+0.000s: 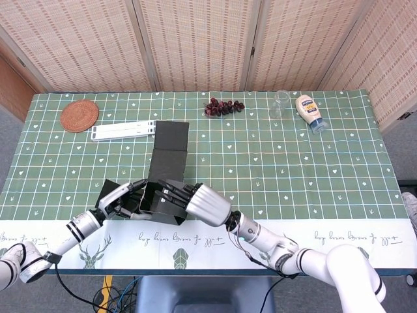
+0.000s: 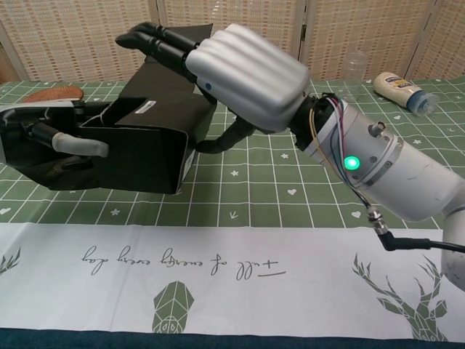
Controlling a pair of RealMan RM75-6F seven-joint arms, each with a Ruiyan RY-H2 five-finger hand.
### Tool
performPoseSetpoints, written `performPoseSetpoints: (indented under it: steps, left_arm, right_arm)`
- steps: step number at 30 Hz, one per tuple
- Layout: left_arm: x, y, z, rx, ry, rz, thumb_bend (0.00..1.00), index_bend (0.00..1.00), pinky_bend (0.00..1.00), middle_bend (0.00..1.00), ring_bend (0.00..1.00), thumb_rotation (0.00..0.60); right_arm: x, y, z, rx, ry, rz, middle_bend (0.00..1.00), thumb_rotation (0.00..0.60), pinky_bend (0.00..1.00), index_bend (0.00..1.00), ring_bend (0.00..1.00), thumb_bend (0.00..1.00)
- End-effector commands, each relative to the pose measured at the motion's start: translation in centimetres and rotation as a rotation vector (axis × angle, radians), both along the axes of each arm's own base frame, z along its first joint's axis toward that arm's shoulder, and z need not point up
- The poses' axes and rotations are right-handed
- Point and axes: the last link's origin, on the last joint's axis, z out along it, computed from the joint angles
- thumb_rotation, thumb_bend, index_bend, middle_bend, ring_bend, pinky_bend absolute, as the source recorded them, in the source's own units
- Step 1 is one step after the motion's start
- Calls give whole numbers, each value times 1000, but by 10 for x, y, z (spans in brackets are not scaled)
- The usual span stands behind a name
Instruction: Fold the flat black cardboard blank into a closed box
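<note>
Held up above the front part of the worktop (image 1: 313, 163), the half-folded black cardboard box (image 1: 163, 195) sits between the two hands, its long lid flap (image 1: 171, 147) stretching away from the robot toward the far side. The right hand (image 1: 195, 199) lies over the top of the box from the right, its dark fingers (image 2: 156, 40) held side by side and nearly straight, held above the upper panel and reaching toward the left edge; in the chest view the thumb hangs down below the palm beside the box's right wall, though whether it presses the cardboard I cannot tell. The left hand (image 1: 120, 197) is at the box's left side, fingers (image 2: 76, 143) loosely curled and a little apart, one pale fingertip set against the left wall and the rest lying on a black flap that spreads out there. The left hand grips the cardboard and holds the box up. Farther back on the green checked cloth lie a white flat bar (image 1: 124, 130) just beside the lid flap's far end, a round woven coaster (image 1: 79, 115) at far left, a bunch of dark grapes (image 1: 223, 106), a clear glass (image 1: 281, 103) and a squeeze bottle (image 1: 311, 112) lying on its side.
</note>
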Motion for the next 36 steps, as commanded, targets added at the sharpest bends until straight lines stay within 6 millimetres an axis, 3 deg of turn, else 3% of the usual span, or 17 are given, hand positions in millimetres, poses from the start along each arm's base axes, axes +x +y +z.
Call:
performPoseSetpoints:
  steps: [1,9,13,23,36]
  left_arm:
    - [-1,0,-2,20,22,-17,199,206,831,127,650,600]
    - [-3,-4,-18,73,90,-77,199,204,831,127,650,600]
    - [-4,-6,-28,79,125,-99,199,204,831,127,650,600]
    - [-9,-4,-52,72,221,-141,199,195,831,127,650,600]
    - [-9,-4,-61,66,242,-164,199,130,831,108,645,600]
  right_arm:
    - [4,0,-2,18,9,3,71,600,1000,0,637,38]
    - [7,-3,-11,68,100,12,181,600,1000,1,661,140]
    - [6,-2,-17,85,148,19,234,600,1000,86,686,143]
    - [-3,-2,-37,109,244,19,252,600,1000,120,696,145]
    - [-20,-1,-44,142,289,19,325,600,1000,205,719,159]
